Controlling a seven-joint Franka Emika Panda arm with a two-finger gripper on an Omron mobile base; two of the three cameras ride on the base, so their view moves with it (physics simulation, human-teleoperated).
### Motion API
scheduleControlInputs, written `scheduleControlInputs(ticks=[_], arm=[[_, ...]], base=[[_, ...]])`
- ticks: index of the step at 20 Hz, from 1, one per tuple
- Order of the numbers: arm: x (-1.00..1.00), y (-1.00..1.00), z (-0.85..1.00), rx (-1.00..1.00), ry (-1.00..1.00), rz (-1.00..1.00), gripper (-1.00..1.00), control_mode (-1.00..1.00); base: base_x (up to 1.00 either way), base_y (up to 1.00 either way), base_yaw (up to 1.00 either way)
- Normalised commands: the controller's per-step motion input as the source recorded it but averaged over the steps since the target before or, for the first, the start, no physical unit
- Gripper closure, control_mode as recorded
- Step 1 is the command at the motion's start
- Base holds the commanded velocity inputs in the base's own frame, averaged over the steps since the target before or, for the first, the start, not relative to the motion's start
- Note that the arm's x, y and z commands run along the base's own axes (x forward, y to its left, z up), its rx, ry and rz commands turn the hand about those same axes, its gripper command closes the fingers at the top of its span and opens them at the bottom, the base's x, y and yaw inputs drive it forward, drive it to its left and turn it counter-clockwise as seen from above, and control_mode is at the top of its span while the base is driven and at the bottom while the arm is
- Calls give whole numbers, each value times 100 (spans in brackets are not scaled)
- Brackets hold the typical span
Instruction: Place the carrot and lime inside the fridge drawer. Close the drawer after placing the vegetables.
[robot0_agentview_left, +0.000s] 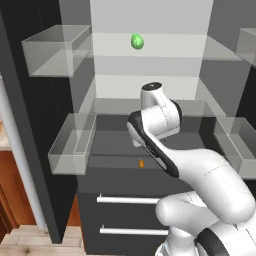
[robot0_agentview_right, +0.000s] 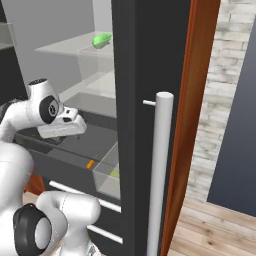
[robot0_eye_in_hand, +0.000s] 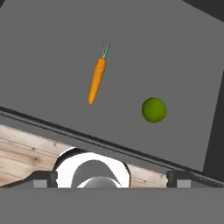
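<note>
The carrot (robot0_eye_in_hand: 97, 80) lies flat on the dark grey floor of the fridge drawer (robot0_eye_in_hand: 48, 39), its green tip pointing away from me. The lime (robot0_eye_in_hand: 154, 109) rests on the same floor, a little to the carrot's right and apart from it. My gripper (robot0_eye_in_hand: 112, 180) hovers above the drawer's front edge, looking down into it; its fingertips (robot0_eye_in_hand: 43, 179) stand wide apart and hold nothing, so it is open. From the base, the carrot (robot0_agentview_left: 141, 163) shows as a small orange spot near the pulled-out drawer's (robot0_agentview_left: 112, 145) front, and again as the carrot (robot0_agentview_right: 90, 163) from the right.
A bright green oval thing (robot0_agentview_left: 137, 41) sits on an upper fridge shelf. Clear plastic bins (robot0_agentview_left: 72, 145) hang on both sides of the drawer. Two lower drawers with white handles (robot0_agentview_left: 127, 200) lie beneath. The open fridge door with its long handle (robot0_agentview_right: 160, 170) stands at right.
</note>
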Motion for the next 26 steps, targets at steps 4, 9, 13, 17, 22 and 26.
scheduleControlInputs(ticks=[4,9,13,17,22,26], arm=[[-59,97,-23,-19,0,14,-100,-100],[-34,54,-49,-13,0,20,-100,-100],[-1,21,-70,-11,1,22,-100,-100],[19,8,-83,-9,3,24,-100,-100],[52,-1,-60,-2,0,23,-100,-100],[83,-8,-14,0,0,20,-100,-100]], base=[[0,0,0],[0,0,0],[0,0,0],[0,0,0],[0,0,0],[0,0,0]])
